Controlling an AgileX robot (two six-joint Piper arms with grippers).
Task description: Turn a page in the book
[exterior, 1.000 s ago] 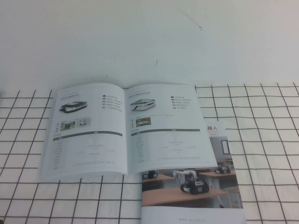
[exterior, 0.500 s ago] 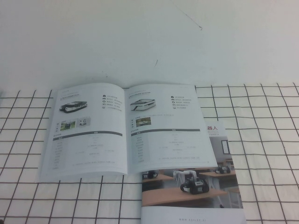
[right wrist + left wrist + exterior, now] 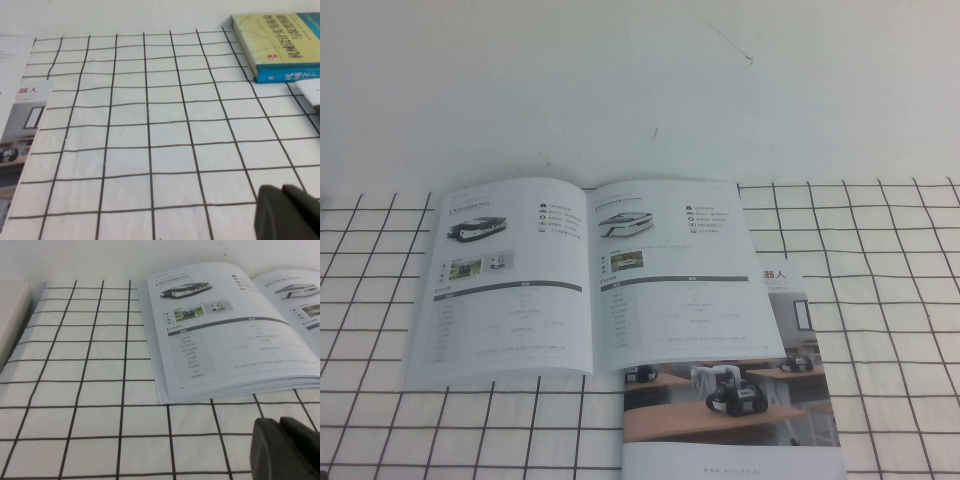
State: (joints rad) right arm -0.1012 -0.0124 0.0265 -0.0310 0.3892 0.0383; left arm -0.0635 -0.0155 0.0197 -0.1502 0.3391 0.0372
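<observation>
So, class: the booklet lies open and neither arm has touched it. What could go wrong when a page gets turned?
The book overlaps the brochure, so a push could drag both. Its glossy page lies flat, and several leaves may lift together. The left gripper and shut right gripper sit low over the cloth.

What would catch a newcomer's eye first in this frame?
The open book lies flat in the middle of the black-gridded white cloth, its near right corner overlapping a colour-photo brochure. Neither arm has reached it: the left gripper sits low over the cloth short of the book's near edge, and the right gripper, shut, hangs over bare cloth off to the right.
</observation>
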